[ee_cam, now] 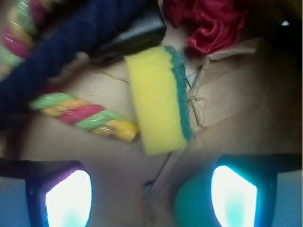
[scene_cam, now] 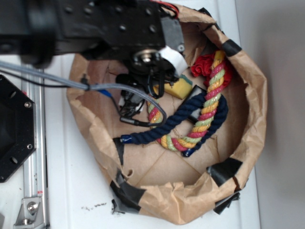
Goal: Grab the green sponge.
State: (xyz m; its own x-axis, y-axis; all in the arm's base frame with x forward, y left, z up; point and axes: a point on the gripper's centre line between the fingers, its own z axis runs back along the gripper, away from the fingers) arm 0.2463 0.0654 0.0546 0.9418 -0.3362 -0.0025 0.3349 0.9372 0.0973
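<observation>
Soft daylight, blurry glaring wrist view

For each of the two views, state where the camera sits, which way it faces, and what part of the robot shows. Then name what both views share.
Exterior: overhead, looking down into the paper-lined bin; the black arm fills the top.
Wrist: on the arm, looking past the open gripper at the bin floor; both fingertips show.
Shared: green sponge, navy rope, multicoloured rope, red cloth.

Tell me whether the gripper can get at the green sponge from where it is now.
Probably yes. In the wrist view the gripper is open, and the green sponge lies just ahead between its fingers with bare paper to its right. The multicoloured rope ends beside the sponge's left edge and could get nudged.
</observation>
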